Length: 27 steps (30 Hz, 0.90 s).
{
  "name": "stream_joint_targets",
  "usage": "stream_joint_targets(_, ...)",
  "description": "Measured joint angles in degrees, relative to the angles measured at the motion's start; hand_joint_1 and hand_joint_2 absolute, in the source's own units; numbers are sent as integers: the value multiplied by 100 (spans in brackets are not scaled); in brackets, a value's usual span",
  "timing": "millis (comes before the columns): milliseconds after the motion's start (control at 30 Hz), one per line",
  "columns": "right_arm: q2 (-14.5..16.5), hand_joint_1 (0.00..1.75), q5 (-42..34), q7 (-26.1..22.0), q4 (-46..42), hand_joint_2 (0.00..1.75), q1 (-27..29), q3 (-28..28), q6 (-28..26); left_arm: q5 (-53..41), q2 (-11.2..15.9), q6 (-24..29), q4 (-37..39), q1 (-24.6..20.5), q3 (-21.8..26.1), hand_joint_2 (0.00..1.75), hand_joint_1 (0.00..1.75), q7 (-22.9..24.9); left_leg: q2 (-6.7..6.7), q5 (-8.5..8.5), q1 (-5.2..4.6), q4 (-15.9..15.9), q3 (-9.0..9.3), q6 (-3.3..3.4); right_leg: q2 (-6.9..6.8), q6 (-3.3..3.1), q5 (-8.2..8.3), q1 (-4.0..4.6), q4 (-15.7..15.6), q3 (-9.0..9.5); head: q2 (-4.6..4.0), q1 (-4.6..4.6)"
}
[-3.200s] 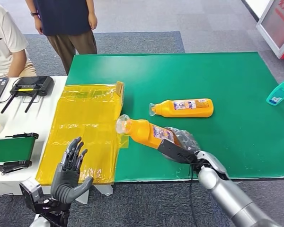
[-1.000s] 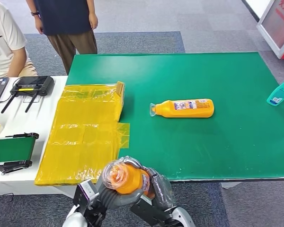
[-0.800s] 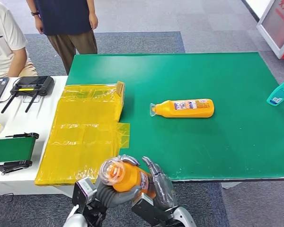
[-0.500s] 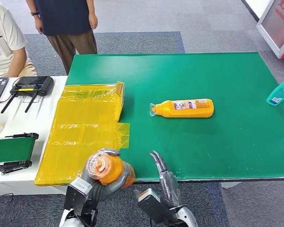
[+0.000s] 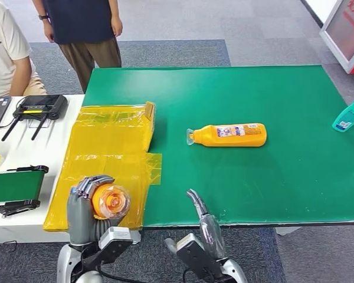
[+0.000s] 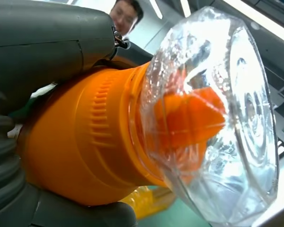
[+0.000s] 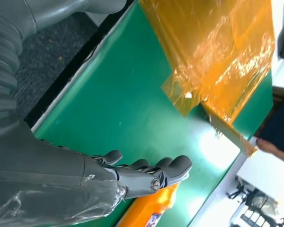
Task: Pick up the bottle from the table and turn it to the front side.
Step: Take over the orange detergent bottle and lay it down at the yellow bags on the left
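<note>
My left hand (image 5: 82, 207) grips an orange bottle (image 5: 109, 202) with a clear cap, its cap end pointing up toward the head camera, over the front edge of the yellow bags. The left wrist view shows the orange neck (image 6: 80, 137) and clear cap (image 6: 219, 118) close up, held in my left hand (image 6: 33, 61). My right hand (image 5: 204, 227) hangs empty at the front edge of the green table (image 5: 264, 188), fingers straight; the right wrist view shows those fingers (image 7: 147, 172) extended. A second orange bottle (image 5: 228, 135) lies on its side at mid table.
Yellow plastic bags (image 5: 106, 156) lie across the table's left end. A teal bottle (image 5: 348, 114) lies at the right edge. A white side table (image 5: 15, 147) holds a black router (image 5: 37, 107) and a laptop. One person stands at the far left, another sits beside the white table.
The bottle passed from my right hand to my left. My left hand then carried it leftward and turned its cap up. My right hand let go and straightened its fingers.
</note>
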Motion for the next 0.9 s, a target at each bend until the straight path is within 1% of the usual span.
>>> stream_joint_targets(100,22,0,-110,-99,13,175,-10,1,151,-361,38,-67,333,-310,199,175,175,272,0,4,0,0,0,-2,0,-1,2,1,0,1,0,1)
stream_joint_targets(267,104,0,-171,-171,47,175,-83,3,390,-915,267,-349,1307,-1057,322,175,175,741,0,13,1,0,0,-4,0,-10,13,3,1,-1,0,1)
stream_joint_targets(433,153,0,-205,-281,72,175,-143,3,610,-1324,473,-647,2094,-1698,308,175,175,873,0,15,1,0,0,-2,0,-11,15,3,2,-2,0,1)
stream_joint_targets(533,187,0,-253,-447,99,175,-188,3,775,-1480,603,-879,2533,-2112,152,175,175,774,0,16,1,0,0,-2,-1,-10,16,3,2,-2,0,1)
stream_joint_targets(667,247,0,-258,-585,116,175,-281,3,966,-1605,714,-1143,3144,-2707,-205,175,175,726,0,18,1,0,-1,-2,0,-9,18,3,2,-3,0,0)
stream_joint_targets(900,297,0,-249,-628,116,175,-401,8,1118,-1712,698,-1609,4033,-3623,-776,175,175,809,0,22,1,1,-2,-2,0,-7,22,2,2,-4,0,1)
